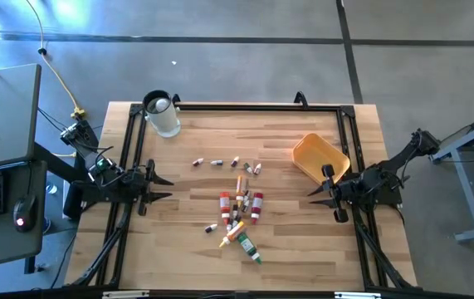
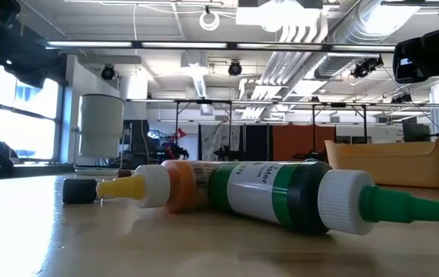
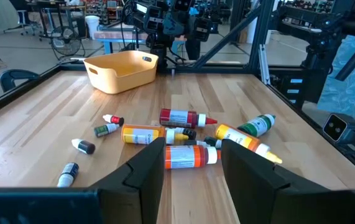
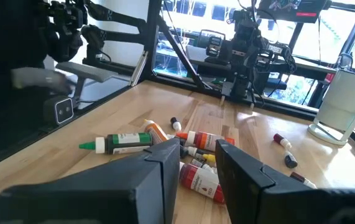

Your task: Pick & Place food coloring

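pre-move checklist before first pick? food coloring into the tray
1. Left gripper empty, fingers apart: ok.
2. Right gripper empty, fingers apart: ok.
3. Orange-yellow tray upright, open side up, by the right arm: ok.
4. Food coloring within both arms' span, mid-table: ok.
5. Bottles separated for a clean grasp: not ok, the middle cluster lies touching.
6. White pitcher away from the pile: ok.

Setting: an industrial robotics lab. Evidence: exposed ceiling ducts [image 2: 357, 31] and strip lighting, polished concrete floor [image 1: 237, 66], a wooden workbench [image 1: 195, 141] inside a black metal frame [image 1: 237, 106], further equipment rigs beyond.
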Controlling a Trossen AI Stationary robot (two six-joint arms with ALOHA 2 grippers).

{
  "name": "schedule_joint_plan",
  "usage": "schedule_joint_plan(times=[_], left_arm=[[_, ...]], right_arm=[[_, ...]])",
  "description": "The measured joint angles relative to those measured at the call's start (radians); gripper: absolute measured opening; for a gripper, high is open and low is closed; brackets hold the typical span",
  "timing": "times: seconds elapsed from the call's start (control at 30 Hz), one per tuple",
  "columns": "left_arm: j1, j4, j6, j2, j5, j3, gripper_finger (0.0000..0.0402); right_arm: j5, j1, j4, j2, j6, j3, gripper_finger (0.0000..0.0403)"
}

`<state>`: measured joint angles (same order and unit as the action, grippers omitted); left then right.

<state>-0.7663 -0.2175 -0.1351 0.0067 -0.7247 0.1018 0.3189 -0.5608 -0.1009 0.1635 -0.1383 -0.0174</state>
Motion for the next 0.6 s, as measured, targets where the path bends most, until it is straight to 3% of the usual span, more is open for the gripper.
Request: schedule_joint_plan(times=[0.37,0.6], left_arm=[[0.0,0.057,0.113,0.0,-0.027,-0.004,0.0153],[0.0,0.081,0.259,0.0,-0.19,-0.003,0.0153]], right_arm=[[0.0,0.0,0.0,0.0,0.0,0.0,0.0097],[0.0,0.0,0.0,0.0,0.0,0.0,0.0097]])
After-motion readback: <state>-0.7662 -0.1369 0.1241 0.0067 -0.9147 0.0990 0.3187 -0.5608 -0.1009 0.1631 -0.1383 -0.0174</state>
